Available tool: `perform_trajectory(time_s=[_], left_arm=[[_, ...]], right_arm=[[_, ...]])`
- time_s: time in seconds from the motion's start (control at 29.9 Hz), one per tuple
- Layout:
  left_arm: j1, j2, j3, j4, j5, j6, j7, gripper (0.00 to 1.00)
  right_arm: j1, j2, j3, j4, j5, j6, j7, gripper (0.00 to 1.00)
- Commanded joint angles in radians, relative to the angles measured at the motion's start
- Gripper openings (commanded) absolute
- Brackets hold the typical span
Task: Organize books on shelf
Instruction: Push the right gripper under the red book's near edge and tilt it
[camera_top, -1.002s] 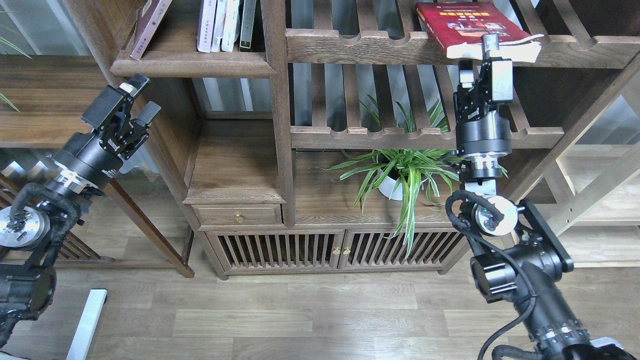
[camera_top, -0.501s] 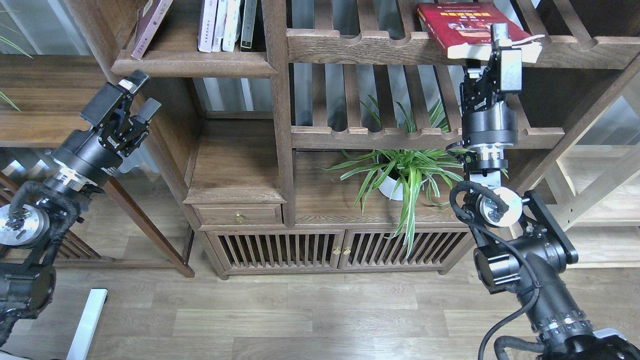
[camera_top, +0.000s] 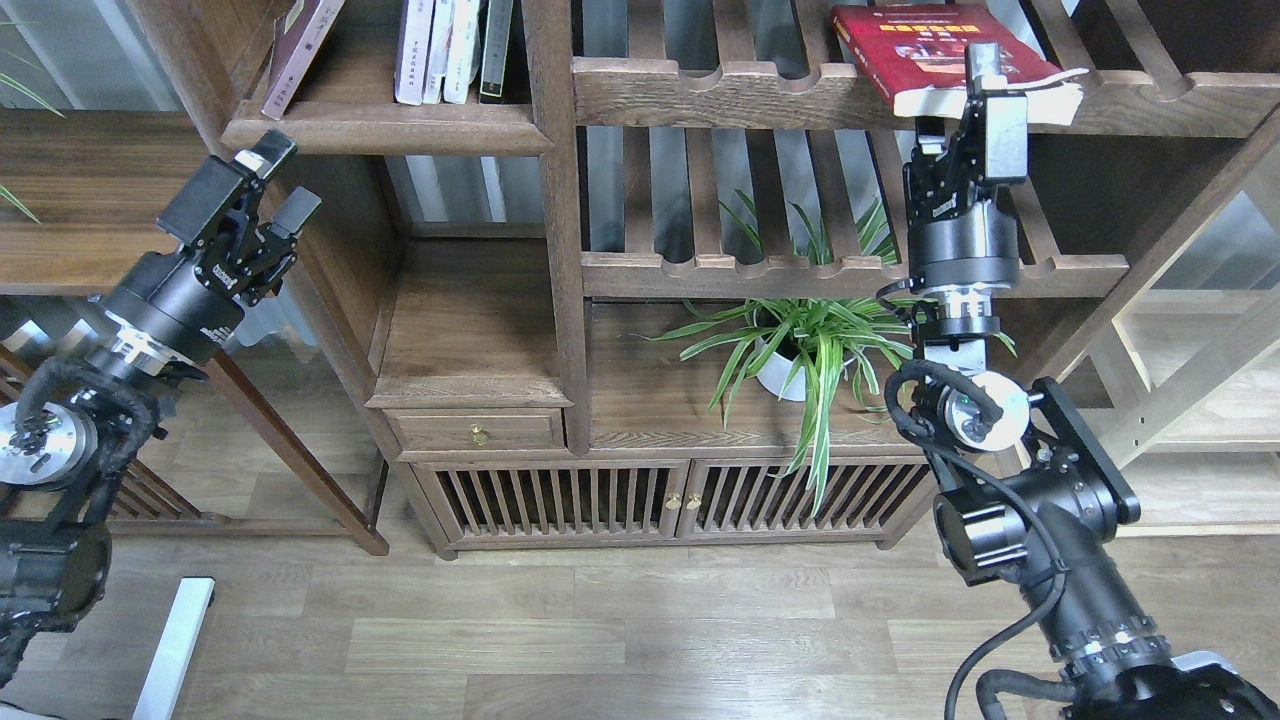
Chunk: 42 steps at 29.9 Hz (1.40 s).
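Dark brown wood makes up the bookcase (camera_top: 560, 300), which fills the upper part of the head view above a grey plank floor. Its upper left compartment, the shelf (camera_top: 385, 125) with a solid board and rounded front edge, holds a maroon book (camera_top: 300, 50) leaning against the left wall and a small row of upright books (camera_top: 455, 50) near the post. To the right, a slatted rack (camera_top: 760, 90) with a scalloped front rail carries the thick red book (camera_top: 940, 50), which lies flat with its pale page edge overhanging the rail. The right gripper (camera_top: 955, 105) reaches up from below to that overhanging edge; one finger stands over the cover, but whether it is clamped on the book cannot be told. The left gripper (camera_top: 280, 185) hovers just below the shelf, fingers apart and empty. A potted spider plant (camera_top: 810, 340) sits lower down.
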Motion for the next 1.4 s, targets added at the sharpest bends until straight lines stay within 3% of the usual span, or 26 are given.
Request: perform_trajectory(time_s=[0.0,1.3,1.37], left_arm=[[-0.001,0.005,-0.002,0.0,-0.001,0.0,0.0,0.99],[0.0,0.026,-0.016,-0.005,-0.002,0.0,0.0,0.99],[0.0,0.026,-0.017,-0.005,-0.002,0.0,0.0,0.99]], right_arm=[[0.002,0.0,0.0,-0.014,0.001,0.0,0.0,1.0],[0.078,-0.009,0.011,-0.096,0.004,0.0,0.0,0.99],[0.078,-0.011,0.014,-0.096,0.005,-0.05,0.002,0.99]])
